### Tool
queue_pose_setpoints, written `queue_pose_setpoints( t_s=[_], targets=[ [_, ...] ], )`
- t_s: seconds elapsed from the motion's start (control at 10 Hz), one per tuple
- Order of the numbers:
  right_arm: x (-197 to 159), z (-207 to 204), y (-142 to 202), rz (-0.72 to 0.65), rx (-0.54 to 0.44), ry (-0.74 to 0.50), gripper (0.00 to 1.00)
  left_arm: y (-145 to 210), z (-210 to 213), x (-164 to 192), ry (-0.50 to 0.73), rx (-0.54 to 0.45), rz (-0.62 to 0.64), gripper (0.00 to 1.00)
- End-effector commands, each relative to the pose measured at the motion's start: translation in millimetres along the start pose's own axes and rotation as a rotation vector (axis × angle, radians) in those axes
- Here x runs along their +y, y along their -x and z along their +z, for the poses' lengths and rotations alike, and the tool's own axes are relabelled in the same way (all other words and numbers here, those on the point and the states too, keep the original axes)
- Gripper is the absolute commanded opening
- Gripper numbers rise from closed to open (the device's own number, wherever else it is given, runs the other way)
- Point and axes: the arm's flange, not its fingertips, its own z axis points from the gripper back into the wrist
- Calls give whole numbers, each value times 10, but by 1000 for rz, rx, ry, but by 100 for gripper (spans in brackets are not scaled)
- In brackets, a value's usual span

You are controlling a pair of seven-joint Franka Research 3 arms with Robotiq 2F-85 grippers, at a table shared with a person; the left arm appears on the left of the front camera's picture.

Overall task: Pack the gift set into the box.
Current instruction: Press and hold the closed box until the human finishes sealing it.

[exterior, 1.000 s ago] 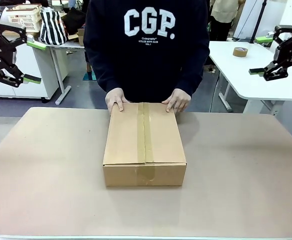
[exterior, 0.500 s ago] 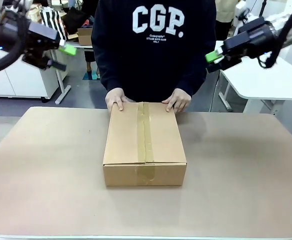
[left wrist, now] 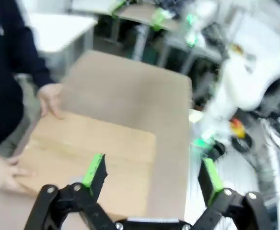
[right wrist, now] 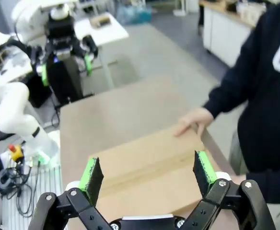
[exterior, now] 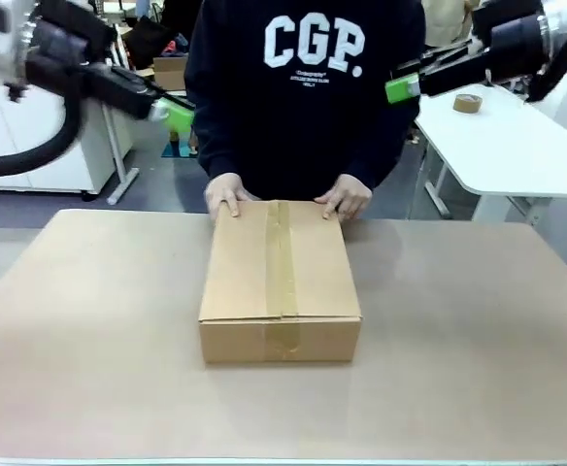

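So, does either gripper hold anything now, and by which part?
Nothing. The left gripper and the right gripper are open and empty. The person's hands rest on the far edge of the box.

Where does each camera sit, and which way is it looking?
Front view: sits between the arms and looks across the table at the person; the left gripper and right gripper hang above the closed box.
Left wrist view: rides the left arm and looks along its open fingers at the box and the person's hand.
Right wrist view: rides the right arm and looks along its open fingers at the box and the person.
Shared: all three see the box.
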Motion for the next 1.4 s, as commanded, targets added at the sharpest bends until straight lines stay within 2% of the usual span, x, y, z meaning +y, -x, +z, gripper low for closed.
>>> queue_pose_setpoints(
  t_s=[0.0,0.1,0.2,0.4,0.5,0.7,0.8,0.9,1.0,1.1,1.2,1.3],
  targets=[
    [17,143,201,1,-88,-171,100,139,316,-398,188,-6,-270,100],
    [18,208,219,-83,-9,-337,100,148,404,-429,103,-69,-200,100],
    [82,119,21,11,-47,-56,100,-21,70,-305,107,34,-130,100],
    [82,119,21,11,-47,-56,100,-21,70,-305,107,34,-130,100],
    [97,188,109,-12,-53,-146,100,19,196,-456,126,26,-179,100],
    [31,-449,334,196,-49,-344,100,264,-235,-55,-1,62,-339,100],
    [-46,-680,550,266,-12,-344,100,432,-437,68,22,87,-401,100],
    [-159,-905,840,304,-9,-365,100,674,-674,227,25,158,-469,100],
    [-264,-1115,1116,314,-4,-364,100,901,-886,355,51,140,-466,100],
    [-376,-1295,1406,308,-40,-366,100,1110,-1091,473,65,147,-440,100],
    [-480,-1404,1676,306,-18,-311,100,1319,-1262,588,103,112,-355,100],
    [-545,-1455,1877,303,-6,-254,100,1488,-1398,677,132,37,-253,100]
  ],
)
